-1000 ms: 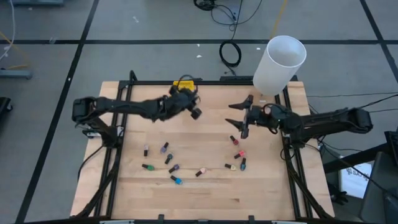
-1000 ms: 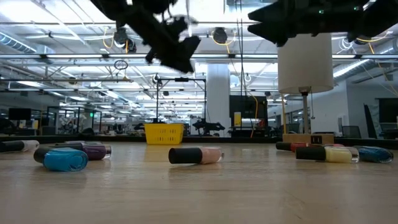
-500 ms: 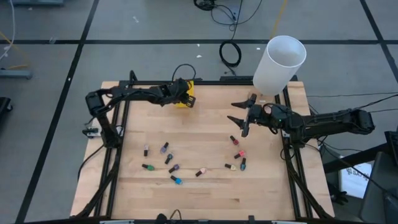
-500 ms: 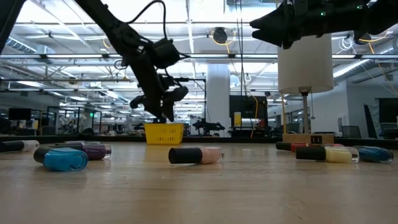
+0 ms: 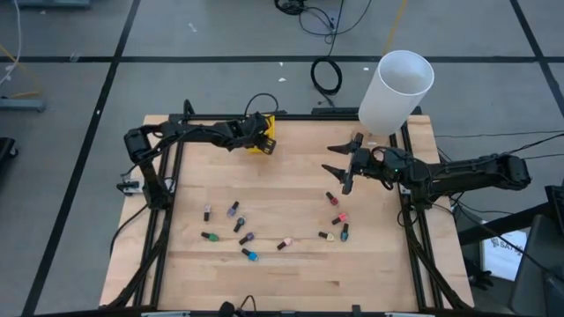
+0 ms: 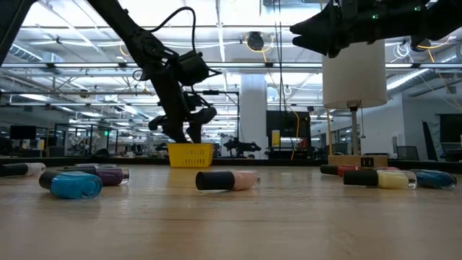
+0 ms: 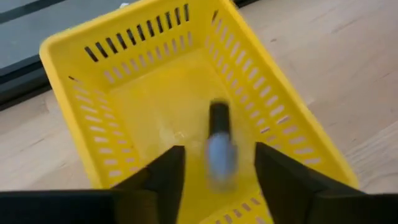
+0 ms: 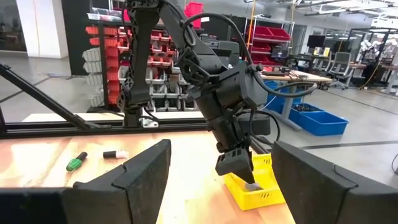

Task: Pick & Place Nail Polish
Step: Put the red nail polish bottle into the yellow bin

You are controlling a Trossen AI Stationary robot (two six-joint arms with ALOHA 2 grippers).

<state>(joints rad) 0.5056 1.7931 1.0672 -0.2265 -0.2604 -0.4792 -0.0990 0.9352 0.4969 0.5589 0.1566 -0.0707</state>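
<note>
Nail polish: small bottles with dark caps; one blurred pale-bodied bottle (image 7: 219, 146) is dropping free into the yellow bin (image 7: 74, 68); the others lie scattered on the bench (image 5: 291, 282) toward its near edge, one group left of centre including a blue bottle (image 5: 251, 255), one group nearer the right edge including a red bottle (image 5: 331, 199)
Left gripper: left gripper (image 7: 214, 171) is poised directly above the bin at the far edge of the bench, left of centre; fingers parted to a moderate gap, nothing held between them
Right gripper: right gripper (image 5: 339, 165) hovers above the bench toward the right edge, over the right-hand group; fingers spread wide, empty
Handling (judgement): bottles look light, rigid and probably glass, so breakable; the round bodies lying on their sides are likely to roll if nudged and may slip in the pads
Grip point (judgement): take hold across the body or the cap, fingers square to the long axis, with gentle closing force
Surface: pale wooden bench top, smooth and level, framed by black rails
Surroundings: a white cylinder (image 5: 396, 91) stands at the far right corner; a large hall with ceiling lights, shelving and red and blue crates lies beyond; no person seen
</note>
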